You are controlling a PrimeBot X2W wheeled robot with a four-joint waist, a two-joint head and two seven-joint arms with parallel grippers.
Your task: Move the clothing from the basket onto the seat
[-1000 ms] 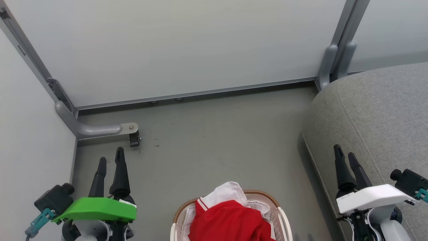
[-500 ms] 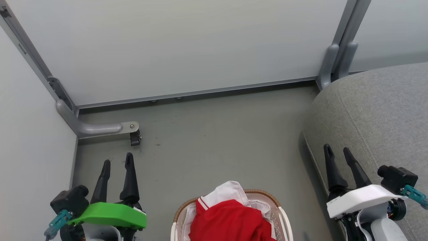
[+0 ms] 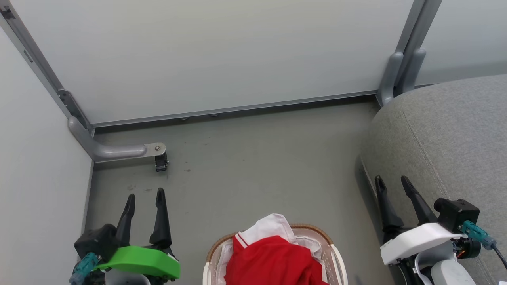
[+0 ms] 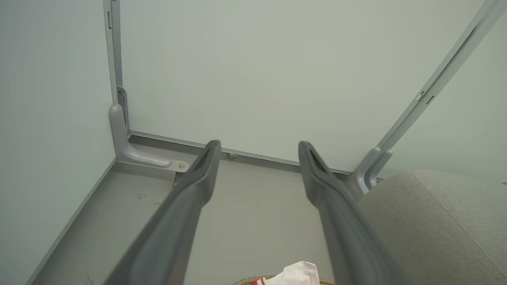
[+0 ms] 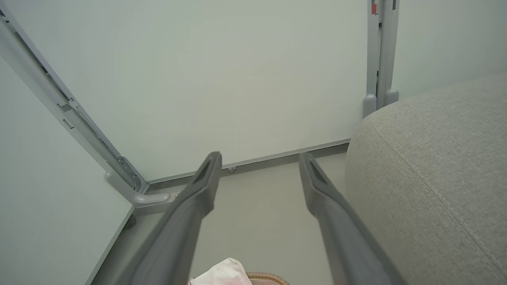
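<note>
Grey floor [image 3: 257,158] ran back to pale partition panels [image 3: 218,51] on the far side, with a grey metal foot [image 3: 119,151] and its small black caster [image 3: 160,163] in the far left corner. At the near edge of the head view, in the middle, stood the basket [image 3: 334,257], its brown woven rim showing. The clothing [image 3: 273,265] lay heaped inside it, bright red with a white, red-striped edge, and a fold of white cloth [image 3: 269,225] rose over the basket's far rim. The seat [image 3: 455,138] took up the right side, apart from the basket, a strip of floor between them. The left gripper [image 3: 145,194] hung over the floor to the left of the basket, its fingers spread wide and holding nothing. The right gripper [image 3: 392,179] was at the seat's left edge, its fingers also wide apart and empty, pointing toward the far panels. Both grippers were apart from the clothing.
</note>
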